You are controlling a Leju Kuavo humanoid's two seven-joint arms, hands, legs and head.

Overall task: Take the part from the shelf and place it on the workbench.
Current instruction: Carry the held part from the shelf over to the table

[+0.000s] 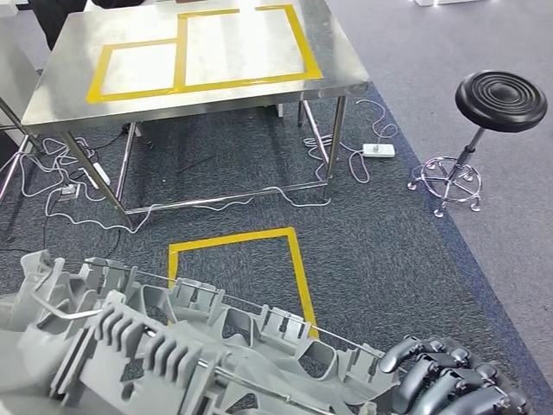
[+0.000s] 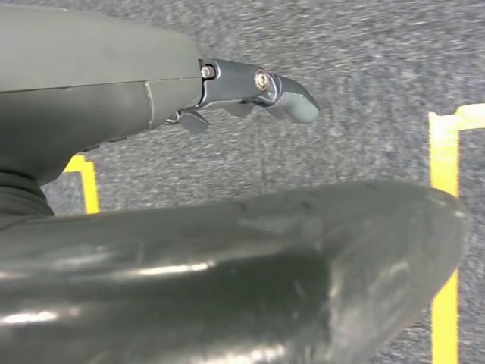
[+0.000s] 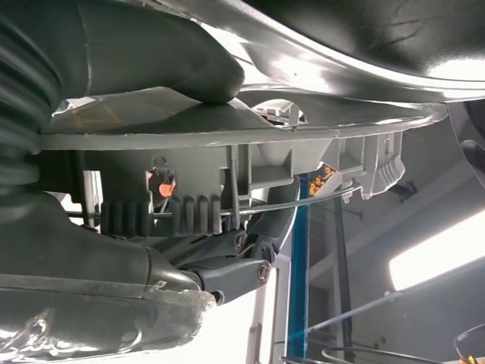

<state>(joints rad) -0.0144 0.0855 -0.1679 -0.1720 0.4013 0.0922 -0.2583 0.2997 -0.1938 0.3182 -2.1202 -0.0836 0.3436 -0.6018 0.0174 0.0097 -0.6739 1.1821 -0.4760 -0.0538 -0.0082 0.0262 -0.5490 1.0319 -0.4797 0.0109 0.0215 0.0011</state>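
Grey moulded plastic, ribbed and slotted, lies lowest and nearest in the head view: the part [image 1: 169, 354], long and carried crosswise, with thin metal rods running along it. At its right end the right hand [image 1: 450, 380] curls dark fingers over the edge — the right wrist view, from beneath, adds the thumb [image 3: 171, 64] on one face and fingers [image 3: 240, 273] on the other, so the part [image 3: 240, 182] is clamped between them. The left wrist view has the left hand [image 2: 251, 87] with one grey finger stretched out above carpet and a dark curved surface close below it; whether that hand holds anything I cannot tell. Past the part comes open carpet [image 1: 365, 251] with a yellow taped square [image 1: 238, 264]. Farther on stands the steel workbench [image 1: 65, 99], its top marked with yellow tape [image 1: 179, 65], cables [image 1: 59, 177] trailing under it — and a black stool [image 1: 498, 104] off to the right.
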